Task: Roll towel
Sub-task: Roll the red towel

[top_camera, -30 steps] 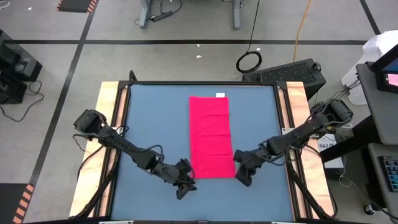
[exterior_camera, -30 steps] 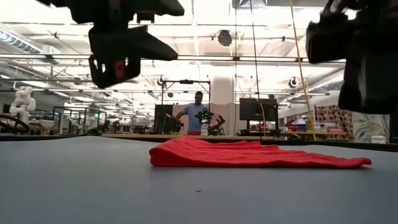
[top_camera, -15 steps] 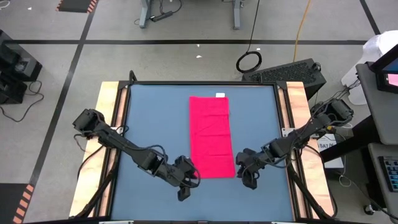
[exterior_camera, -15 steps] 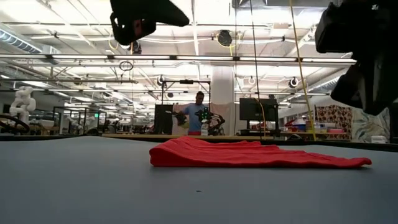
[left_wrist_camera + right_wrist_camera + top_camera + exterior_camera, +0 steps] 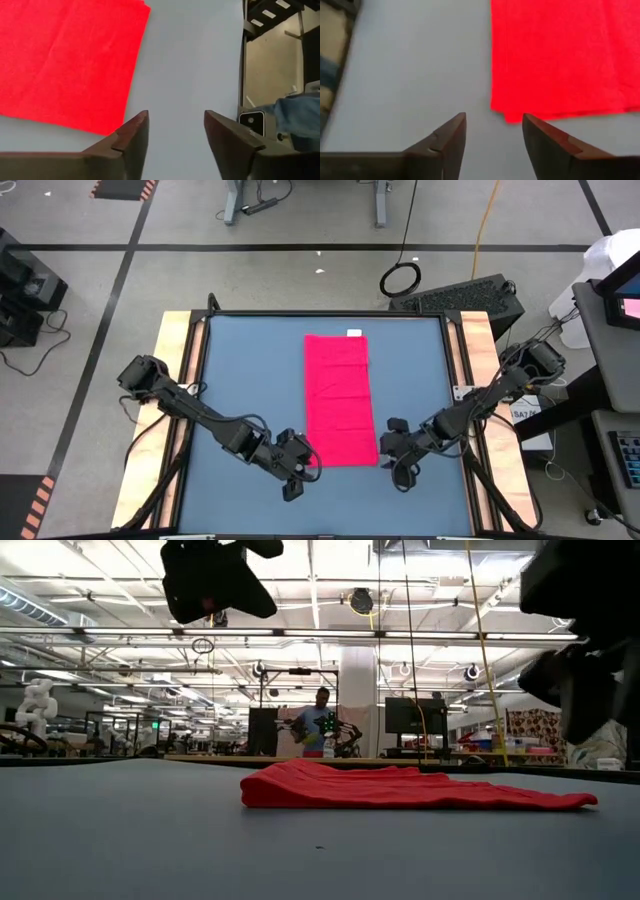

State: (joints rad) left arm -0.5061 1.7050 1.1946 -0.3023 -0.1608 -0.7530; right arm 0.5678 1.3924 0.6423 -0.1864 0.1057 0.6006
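A person (image 5: pixel 318 725) stands beyond the blue table (image 5: pixel 240 370); a keyboard (image 5: pixel 455 295) lies nearby.

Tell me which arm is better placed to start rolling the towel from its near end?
Neither clearly: left claw and right claw each hover open over the table beside a near corner of the flat towel.

You've got a blue tabletop (image 5: pixel 240 380) w/ light wood strips down both long sides. Only one thing lies directly on it: the towel (image 5: pixel 339 400), bright pinkish-red, spread flat as a long narrow rectangle, roughly mid-table, a bit toward the right side. Small white tag (image 5: pixel 353 332) sits at its far short edge. From the low view you see the towel (image 5: pixel 400 787) lying low w/ slight wrinkles, near edge a touch thicker. Rest of the blue surface around it shows bare.
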